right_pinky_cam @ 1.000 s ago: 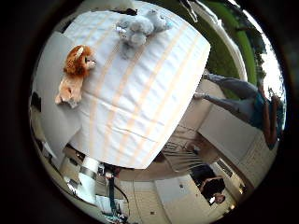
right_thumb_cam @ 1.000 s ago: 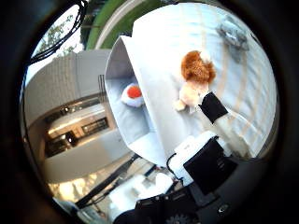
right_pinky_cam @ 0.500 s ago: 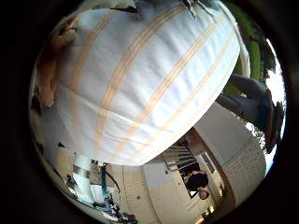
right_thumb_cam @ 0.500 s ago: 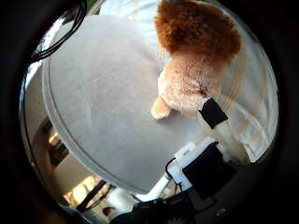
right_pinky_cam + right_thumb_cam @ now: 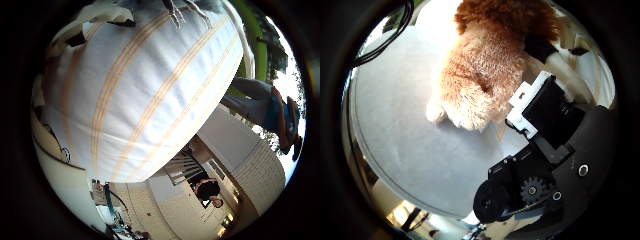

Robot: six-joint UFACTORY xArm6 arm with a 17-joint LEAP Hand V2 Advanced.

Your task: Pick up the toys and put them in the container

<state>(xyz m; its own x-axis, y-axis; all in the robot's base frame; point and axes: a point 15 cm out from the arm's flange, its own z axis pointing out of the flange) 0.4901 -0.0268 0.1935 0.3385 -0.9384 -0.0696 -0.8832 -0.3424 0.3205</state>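
Toy lion (image 5: 485,80) lying on grey surface (image 5: 395,140) right under palm; hand (image 5: 545,145) closing in w/ fingers not yet gripping, risking soft fur slipping sideways off the edge

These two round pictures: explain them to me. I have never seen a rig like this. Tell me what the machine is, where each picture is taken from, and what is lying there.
Both come from small wide-angle cameras in the palm of a robot hand, mounted on an arm.

The thumb-side view shows the hand's own black and white parts, and very close, a tan plush toy with a darker brown mane. It lies on a grey surface. A finger reaches over the toy, but whether the hand grips it cannot be told.

The little-finger-side view looks across a white cloth with orange stripes to buildings beyond.
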